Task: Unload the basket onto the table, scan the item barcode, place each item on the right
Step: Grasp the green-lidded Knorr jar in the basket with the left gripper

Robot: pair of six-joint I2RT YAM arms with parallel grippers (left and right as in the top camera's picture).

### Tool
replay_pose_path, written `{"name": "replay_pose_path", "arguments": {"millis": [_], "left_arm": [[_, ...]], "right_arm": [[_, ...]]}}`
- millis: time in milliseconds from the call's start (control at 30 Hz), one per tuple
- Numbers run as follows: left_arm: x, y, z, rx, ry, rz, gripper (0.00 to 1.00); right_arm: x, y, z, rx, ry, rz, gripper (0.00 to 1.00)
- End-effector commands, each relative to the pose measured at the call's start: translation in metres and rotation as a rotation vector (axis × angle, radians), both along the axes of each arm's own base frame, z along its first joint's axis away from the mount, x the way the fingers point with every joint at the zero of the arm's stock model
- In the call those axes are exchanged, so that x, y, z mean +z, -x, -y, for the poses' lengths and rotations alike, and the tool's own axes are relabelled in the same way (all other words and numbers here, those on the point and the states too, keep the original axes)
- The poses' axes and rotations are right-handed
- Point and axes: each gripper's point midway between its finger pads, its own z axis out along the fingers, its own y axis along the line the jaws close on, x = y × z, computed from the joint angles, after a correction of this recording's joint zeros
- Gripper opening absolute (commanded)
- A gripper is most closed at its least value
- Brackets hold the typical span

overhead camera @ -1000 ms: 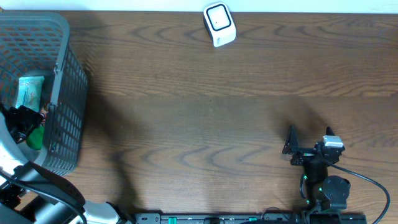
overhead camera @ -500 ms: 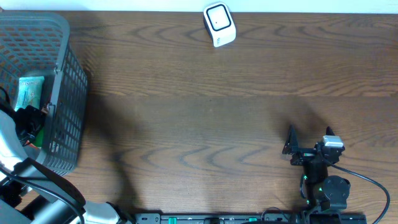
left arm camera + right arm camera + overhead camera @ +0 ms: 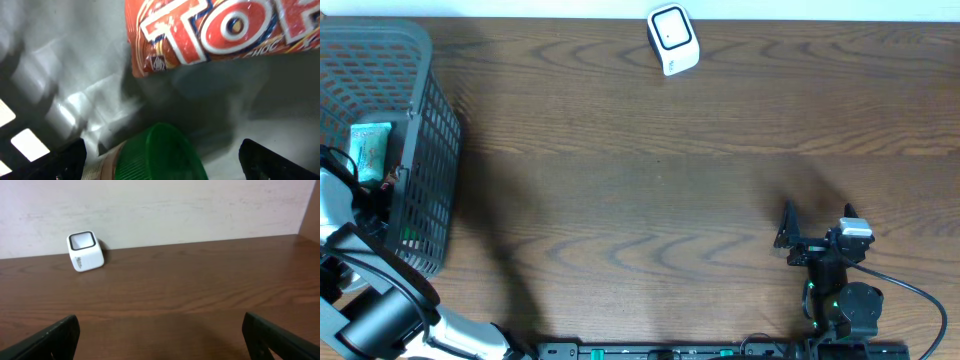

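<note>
Your left pincer (image 3: 172, 162) now sits deeper in the basket (image 3: 425, 120), spread wide over the green-lidded jar (image 3: 155, 150); a grasp looks next. Your right pincer (image 3: 817, 225) idles open outside it.

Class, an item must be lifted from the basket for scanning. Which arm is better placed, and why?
Left. The left gripper is inside the basket, jaws open over a green lid. The right gripper sits open across the table, far from the basket.
</note>
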Motion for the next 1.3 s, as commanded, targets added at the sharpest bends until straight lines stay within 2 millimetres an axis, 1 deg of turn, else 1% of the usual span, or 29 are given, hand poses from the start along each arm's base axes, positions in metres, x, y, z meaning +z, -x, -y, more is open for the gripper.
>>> {"name": "replay_pose_path", "arguments": {"millis": [0,300,533,600,733,867,933,1033,1267], "left_arm": [[0.007,0.004,0.002,-0.015,0.005,-0.012,0.98],[0.012,0.022,0.019,-0.03,0.078,-0.087,0.98],[0.017,0.046,0.042,-0.03,0.174,-0.184,0.98],[0.018,0.049,0.047,-0.029,0.199,-0.193,0.98],[0.019,0.049,0.054,-0.025,0.234,-0.191,0.98],[0.019,0.049,0.055,-0.025,0.237,-0.19,0.86],[0.019,0.049,0.055,-0.025,0.237,-0.19,0.78],[0.019,0.048,0.054,-0.025,0.231,-0.185,0.76],[0.02,0.029,0.037,-0.026,0.164,-0.11,0.76]], "right_arm": [[0.0,0.0,-0.001,0.003,0.01,0.002,0.99],[0.0,0.0,-0.001,0.003,0.01,0.002,0.99],[0.0,0.0,-0.001,0.003,0.01,0.002,0.99],[0.0,0.0,-0.001,0.003,0.01,0.002,0.99],[0.0,0.0,-0.001,0.003,0.01,0.002,0.99],[0.0,0.0,-0.001,0.003,0.01,0.002,0.99],[0.0,0.0,-0.001,0.003,0.01,0.002,0.99],[0.0,0.0,-0.001,0.003,0.01,0.002,0.99],[0.0,0.0,-0.001,0.003,0.01,0.002,0.99]]}}
